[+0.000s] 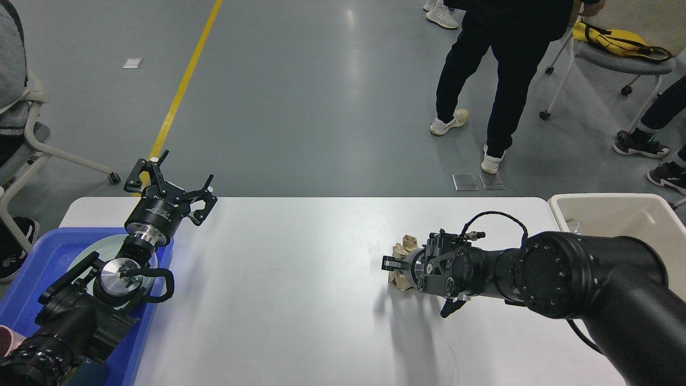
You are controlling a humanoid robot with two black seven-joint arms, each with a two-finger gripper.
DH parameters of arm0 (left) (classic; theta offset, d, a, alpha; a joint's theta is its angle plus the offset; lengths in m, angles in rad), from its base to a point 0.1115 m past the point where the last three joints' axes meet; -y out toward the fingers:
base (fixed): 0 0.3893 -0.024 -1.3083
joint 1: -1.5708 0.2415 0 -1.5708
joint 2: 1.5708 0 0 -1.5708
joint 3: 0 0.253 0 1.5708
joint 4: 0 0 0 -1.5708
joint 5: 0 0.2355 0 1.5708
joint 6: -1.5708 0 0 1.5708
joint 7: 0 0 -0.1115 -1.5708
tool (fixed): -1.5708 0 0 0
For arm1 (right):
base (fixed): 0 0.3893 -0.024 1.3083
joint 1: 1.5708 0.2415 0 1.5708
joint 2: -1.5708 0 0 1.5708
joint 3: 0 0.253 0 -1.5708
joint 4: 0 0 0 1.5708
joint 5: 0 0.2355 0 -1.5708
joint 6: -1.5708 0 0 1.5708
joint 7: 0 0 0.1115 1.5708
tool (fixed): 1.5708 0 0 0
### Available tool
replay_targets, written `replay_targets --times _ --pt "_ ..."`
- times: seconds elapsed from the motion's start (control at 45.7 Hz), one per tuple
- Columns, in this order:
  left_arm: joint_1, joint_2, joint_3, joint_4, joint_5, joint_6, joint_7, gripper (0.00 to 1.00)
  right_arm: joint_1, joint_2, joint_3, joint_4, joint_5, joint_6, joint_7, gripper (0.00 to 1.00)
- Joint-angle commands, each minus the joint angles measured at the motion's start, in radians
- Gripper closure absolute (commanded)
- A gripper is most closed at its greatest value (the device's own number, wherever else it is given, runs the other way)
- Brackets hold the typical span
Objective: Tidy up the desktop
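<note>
Desktop lies bare between spread left claw and paper wad.

We see a glossy grey floor crossed by a yellow line. Wheeled chairs stand at both sides.

This looks like a robot lab or workshop hall. Beyond the left pincer spreads a glossy grey floor with a yellow line painted across it. Far past the right pincer a person stands beside a wheeled chair. A bare white desk lies between the pincers.
</note>
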Motion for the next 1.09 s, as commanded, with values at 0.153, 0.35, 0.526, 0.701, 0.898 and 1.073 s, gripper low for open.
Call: replay_targets --times 0.153,0.35,0.526,0.701,0.898,1.073 --pt "0.000 0.000 0.000 0.000 0.000 0.000 0.000 0.04 0.044 0.000 -0.005 0.039 0.002 -0.010 -0.001 1.00" --pt "0.000 0.000 0.000 0.000 0.000 0.000 0.000 0.04 0.125 -0.038 -0.008 0.149 -0.001 -0.007 0.002 1.00" --pt "0.000 0.000 0.000 0.000 0.000 0.000 0.000 0.04 0.336 -0.197 0.000 0.396 -0.006 0.022 0.023 1.00" --pt "0.000 0.000 0.000 0.000 0.001 0.000 0.000 0.04 0.649 -0.417 -0.002 0.689 -0.044 0.192 0.080 1.00" --pt "0.000 0.000 -0.001 0.000 0.000 0.000 0.000 0.04 1.025 -0.634 0.000 0.904 -0.047 0.572 0.106 1.00" --pt "0.000 0.000 -0.002 0.000 0.001 0.000 0.000 0.04 1.127 -0.676 -0.028 0.929 -0.050 0.657 0.100 1.00"
